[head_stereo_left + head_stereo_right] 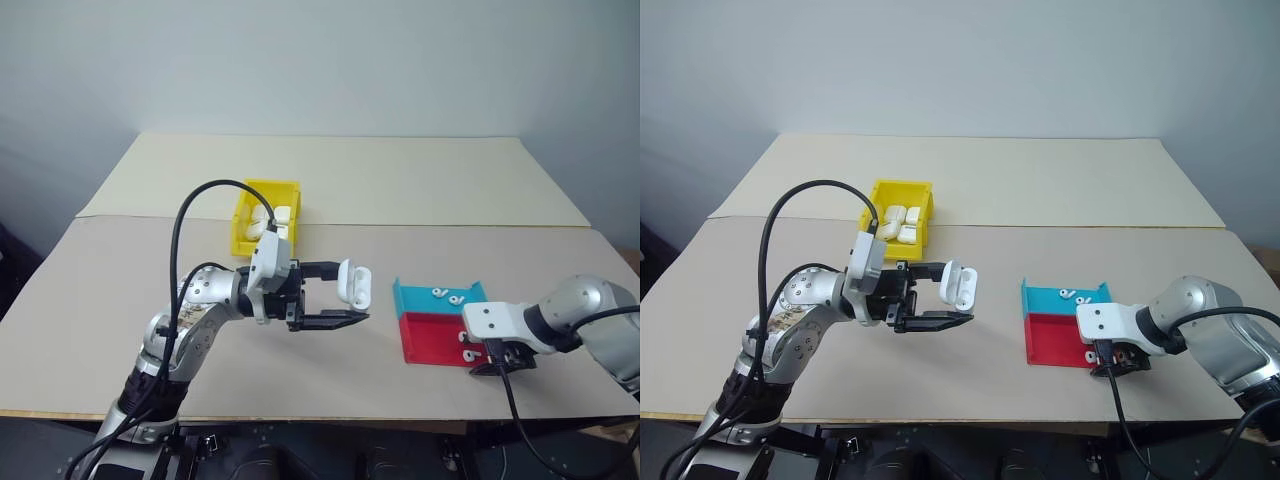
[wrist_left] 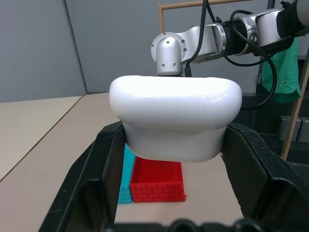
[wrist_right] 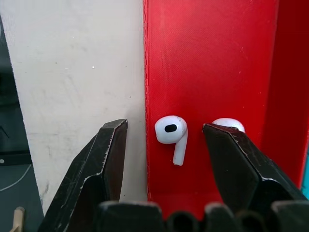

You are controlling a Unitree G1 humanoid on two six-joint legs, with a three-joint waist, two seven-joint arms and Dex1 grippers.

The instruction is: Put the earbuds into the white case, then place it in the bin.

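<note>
My left gripper (image 1: 345, 296) is shut on the white case (image 1: 355, 283), holding it in the air over the table's middle with its lid flipped open; the left wrist view shows the case (image 2: 175, 121) between the two fingers. My right gripper (image 3: 165, 126) points down over the red tray (image 3: 212, 63), open. One of the earbuds (image 3: 171, 135) lies on the tray between the fingers, touching neither. Another earbud (image 3: 228, 123) peeks out behind one finger. Two more earbuds (image 1: 448, 296) lie on the teal tray (image 1: 415, 295). The yellow bin (image 1: 250, 192) stands behind the left gripper.
The bin holds several white cases (image 1: 900, 222). The red tray (image 1: 430, 340) and teal tray sit one behind the other at the front right. The right arm (image 1: 570, 315) reaches in from the right edge. A seam (image 1: 450, 226) between two boards runs across the table.
</note>
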